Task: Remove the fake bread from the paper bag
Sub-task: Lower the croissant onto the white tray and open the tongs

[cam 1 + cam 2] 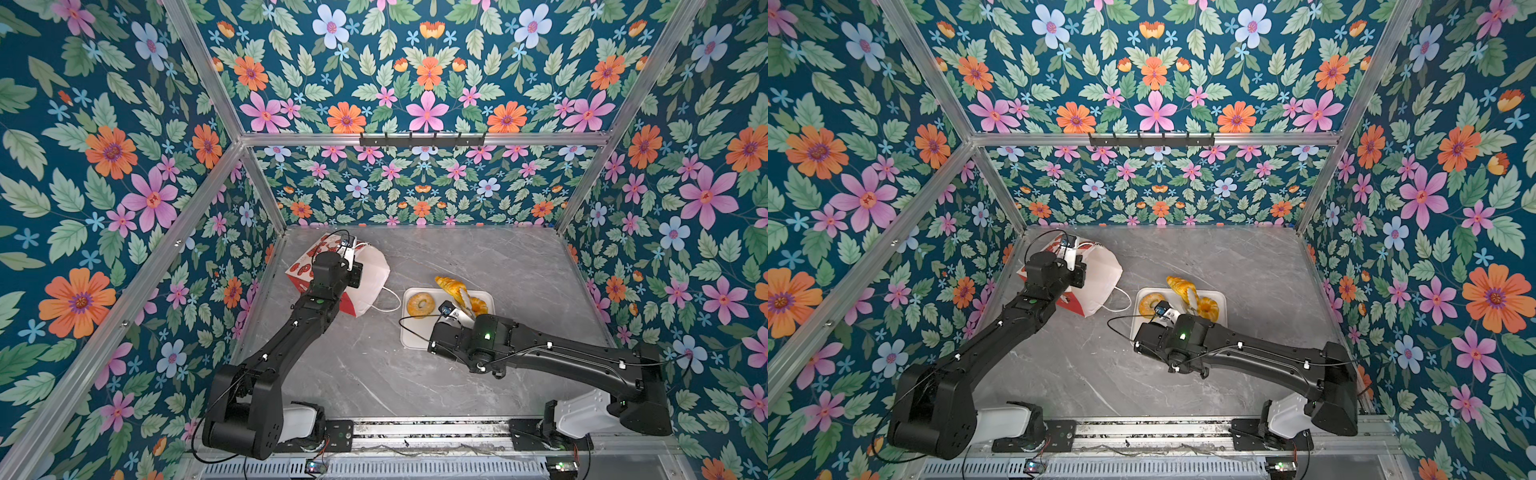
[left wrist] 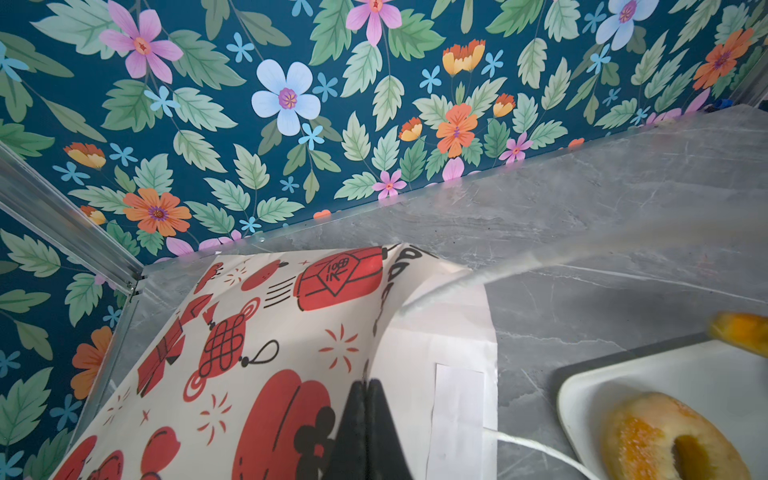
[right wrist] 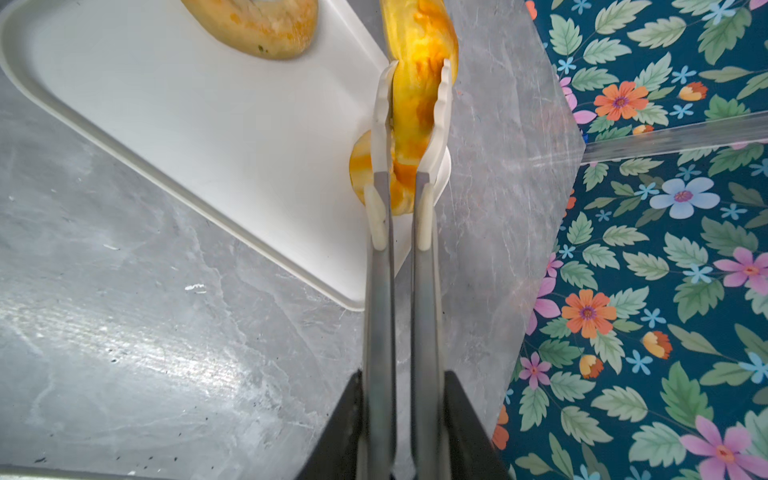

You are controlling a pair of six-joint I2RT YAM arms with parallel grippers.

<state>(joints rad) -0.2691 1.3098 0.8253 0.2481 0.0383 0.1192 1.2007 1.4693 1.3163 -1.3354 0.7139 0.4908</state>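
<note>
Two fake breads, doughnut (image 1: 420, 304) and roll (image 1: 481, 306), sit on the tray (image 3: 166, 124). My right gripper (image 3: 401, 374) squeezes tongs (image 3: 380, 270) clamping a croissant (image 3: 415, 104) over its far edge; left gripper (image 2: 365, 415) is pinched shut on the paper bag (image 1: 372, 274) near the table's (image 1: 415, 374) back-left corner.

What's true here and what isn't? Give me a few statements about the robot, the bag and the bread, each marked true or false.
1. The right fingers hold tongs, not bread directly. True.
2. The tongs are empty. False: they clamp a golden pastry.
3. A ring doughnut lies on the white tray. True.
4. The left fingers are spread open over the tray. False: they are shut on the paper bag, at its edge.
5. The paper bag rests on the tray. False: it is apart from the tray, over the grey table.
</note>
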